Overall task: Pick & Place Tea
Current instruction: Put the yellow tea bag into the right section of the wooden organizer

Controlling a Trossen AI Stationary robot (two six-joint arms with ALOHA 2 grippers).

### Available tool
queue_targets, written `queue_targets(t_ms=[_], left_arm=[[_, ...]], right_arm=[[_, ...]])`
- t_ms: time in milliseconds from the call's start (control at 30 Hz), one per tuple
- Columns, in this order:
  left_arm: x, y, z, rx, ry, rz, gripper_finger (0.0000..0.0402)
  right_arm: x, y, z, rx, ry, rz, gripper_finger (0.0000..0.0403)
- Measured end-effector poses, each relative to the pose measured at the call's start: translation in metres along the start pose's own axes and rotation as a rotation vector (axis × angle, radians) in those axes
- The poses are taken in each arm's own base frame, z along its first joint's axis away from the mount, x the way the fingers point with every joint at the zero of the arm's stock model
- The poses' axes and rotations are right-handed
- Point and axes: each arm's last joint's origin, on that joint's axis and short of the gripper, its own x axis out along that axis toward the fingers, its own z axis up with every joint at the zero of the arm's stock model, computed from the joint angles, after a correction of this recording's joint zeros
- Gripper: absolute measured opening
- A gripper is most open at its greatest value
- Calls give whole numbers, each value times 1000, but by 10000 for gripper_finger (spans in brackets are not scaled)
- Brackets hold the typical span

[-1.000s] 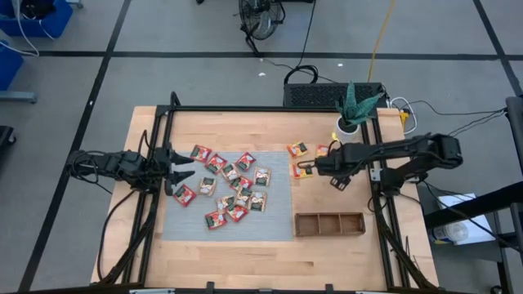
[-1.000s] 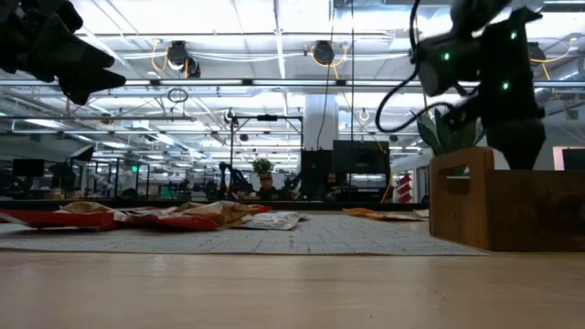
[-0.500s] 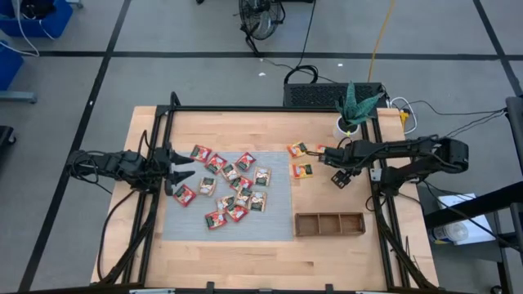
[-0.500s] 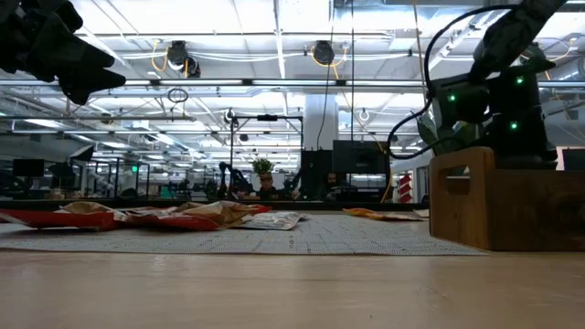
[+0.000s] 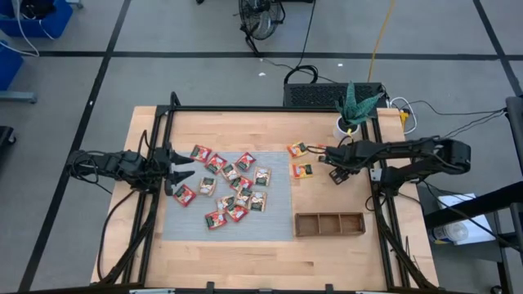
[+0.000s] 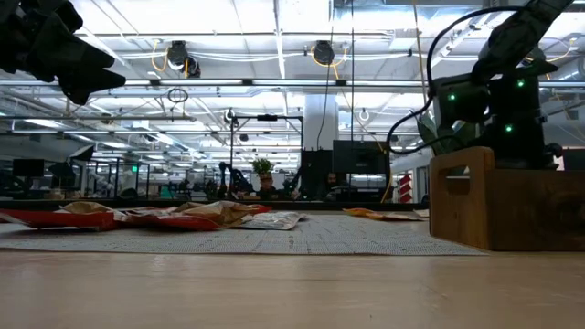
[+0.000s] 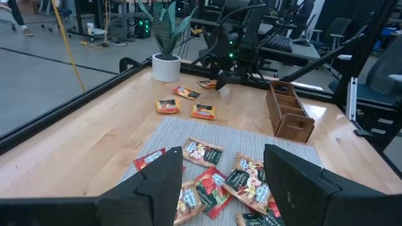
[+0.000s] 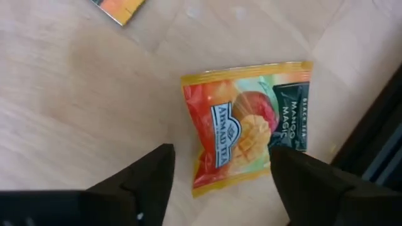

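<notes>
Wooden tray [image 5: 329,223]: three compartments, no sachets inside. Surface [image 5: 245,245]: tea sachets [image 5: 233,189] on grey mat [image 5: 184,220]; yellow-orange sachets [image 5: 302,171] beside it. Right hand [image 5: 329,156] open over one sachet [image 8: 245,122]. Left hand [image 5: 181,171] open at mat edge. Potted plant [image 5: 353,109] behind.

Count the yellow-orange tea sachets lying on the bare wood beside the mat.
4 sachets: one, a second and a third just off the mat, a fourth at the right gripper. More could hide under that arm.

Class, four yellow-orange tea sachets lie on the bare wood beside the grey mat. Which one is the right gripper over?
The yellow-orange sachet nearest the potted plant; the right gripper hovers there with open fingers, while the other three lie nearer the mat.
</notes>
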Motion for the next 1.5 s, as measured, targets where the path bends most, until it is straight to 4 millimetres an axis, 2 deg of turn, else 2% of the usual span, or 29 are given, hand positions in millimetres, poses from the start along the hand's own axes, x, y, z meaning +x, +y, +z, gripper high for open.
queue_targets(t_ms=[400, 633, 800, 967, 1100, 1167, 1267, 1500], left_arm=[[0, 0, 0, 0, 0, 0, 223], [0, 0, 0, 0, 0, 0, 223], [0, 0, 0, 0, 0, 0, 223], [0, 0, 0, 0, 0, 0, 223], [0, 0, 0, 0, 0, 0, 223], [0, 0, 0, 0, 0, 0, 223], [0, 0, 0, 0, 0, 0, 223], [0, 0, 0, 0, 0, 0, 223]], right_arm=[[24, -7, -18, 66, 57, -9, 135], [27, -6, -20, 81, 60, 13, 73], [26, -1, -22, 22, 21, 14, 14], [22, 8, -23, -72, -64, 1, 7], [0, 24, -21, -144, -195, 28, 4], [-14, 31, -24, -191, -204, 67, 3], [-49, 47, -22, -215, -348, 197, 2], [-109, 64, -46, -313, -533, 386, 1]])
